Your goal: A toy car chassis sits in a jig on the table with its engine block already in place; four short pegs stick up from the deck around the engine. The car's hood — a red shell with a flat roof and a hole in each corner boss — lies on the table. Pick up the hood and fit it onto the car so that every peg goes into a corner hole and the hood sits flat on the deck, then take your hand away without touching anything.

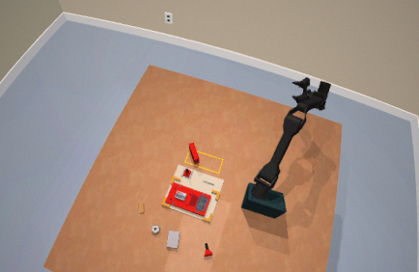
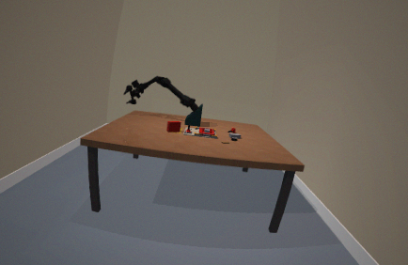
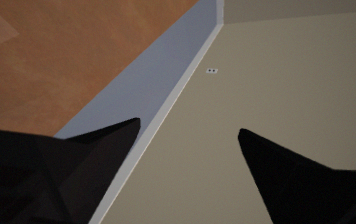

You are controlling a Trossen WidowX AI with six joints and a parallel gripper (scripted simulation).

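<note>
The red hood (image 1: 193, 152) (image 2: 174, 126) appears to stand on one side, at the left end of a yellow rectangle outline (image 1: 212, 170) on the table. The red car chassis (image 1: 192, 206) (image 2: 207, 132) sits in the pale jig (image 1: 199, 176) with orange corner pieces. A silver block (image 1: 181, 195) and a dark grey part show on its deck. The pegs and the hood's corner holes are too small to make out. My gripper (image 1: 293, 90) (image 2: 127, 98) (image 3: 189, 127) is open and empty, high above the table's far right, well away from the hood.
A small red piece with a black knob (image 1: 186, 173) stands on the jig beside the chassis. A tan block (image 1: 141, 207), a metal nut (image 1: 155, 230), a grey box (image 1: 173, 239) and a red-and-black item (image 1: 208, 252) lie nearby. My teal base (image 1: 264, 203) stands right of the jig.
</note>
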